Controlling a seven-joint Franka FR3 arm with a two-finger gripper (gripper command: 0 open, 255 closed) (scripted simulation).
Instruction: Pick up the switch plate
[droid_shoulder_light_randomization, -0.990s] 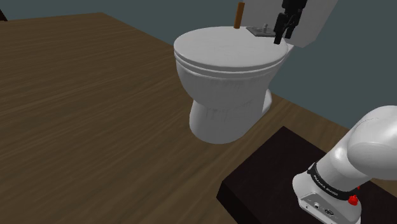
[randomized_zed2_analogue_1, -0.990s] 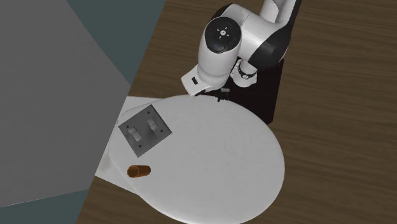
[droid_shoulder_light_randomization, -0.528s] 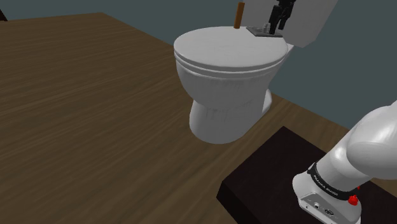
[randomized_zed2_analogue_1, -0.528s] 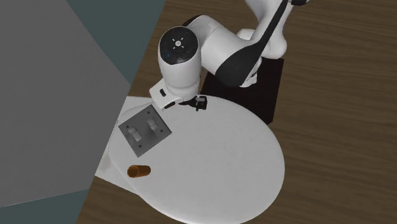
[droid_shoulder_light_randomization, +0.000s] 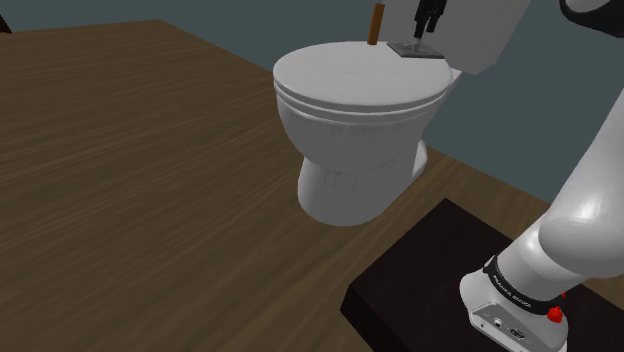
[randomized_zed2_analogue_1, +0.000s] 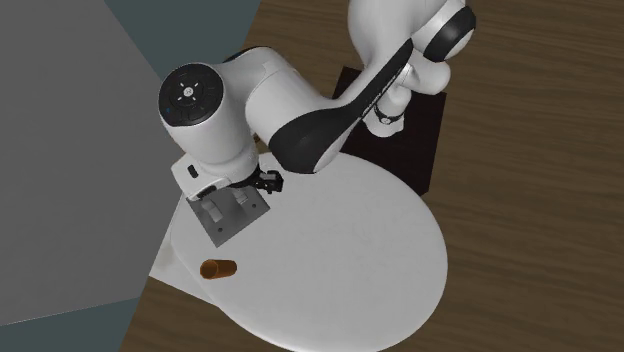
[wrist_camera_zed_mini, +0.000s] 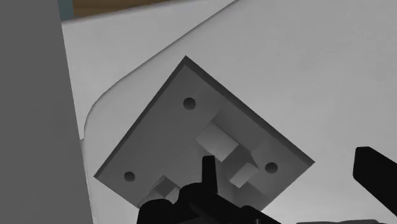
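Wrist view hides the lower corner of the grey square switch plate (wrist_camera_zed_mini: 191, 127) behind the black gripper (wrist_camera_zed_mini: 287, 164), its fingers spread apart over the white toilet (wrist_camera_zed_mini: 305, 63).

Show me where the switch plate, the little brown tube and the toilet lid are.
switch plate (wrist_camera_zed_mini: 167, 135), wrist view, flat face between its screw holes.
brown tube (randomized_zed2_analogue_1: 217, 269), second exterior view, middle of its side.
toilet lid (droid_shoulder_light_randomization: 350, 75), shoulder view, bare top surface.

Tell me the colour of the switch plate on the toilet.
The switch plate is grey, with paler grey toggles. The wrist view shows it best.
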